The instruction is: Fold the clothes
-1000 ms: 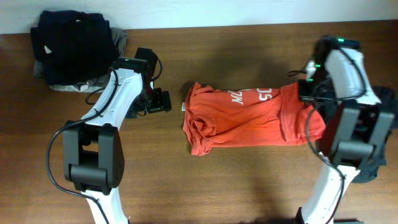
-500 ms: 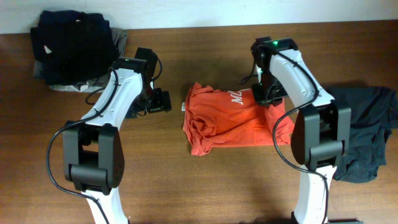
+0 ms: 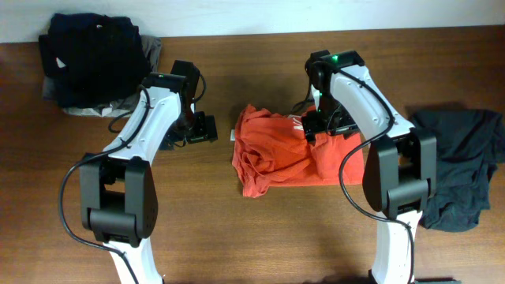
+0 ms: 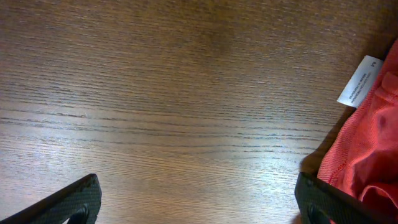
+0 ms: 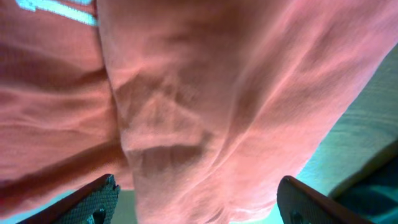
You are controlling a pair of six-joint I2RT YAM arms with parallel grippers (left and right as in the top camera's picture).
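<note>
The red-orange T-shirt [image 3: 276, 162] lies bunched in the middle of the table, its right part doubled over to the left and only a scrap of its white lettering showing. My right gripper [image 3: 310, 132] hovers over the fold. In the right wrist view its jaws stand wide apart [image 5: 199, 205], with loose orange cloth [image 5: 186, 93] under and between them, and they grip nothing. My left gripper [image 3: 213, 128] waits open just left of the shirt. Bare wood fills the space between its fingertips [image 4: 202, 211]. The shirt's hem [image 4: 373, 143] and white care label [image 4: 360, 81] lie at the right of that view.
A heap of dark navy and grey garments [image 3: 95, 59] sits at the back left corner. A charcoal-black garment [image 3: 458, 166] lies crumpled at the right, beside the right arm's base. The table's far edge meets a white wall.
My right gripper carried the shirt's right end leftwards over the rest of the shirt, then opened and let the cloth go. The left arm has not moved.
</note>
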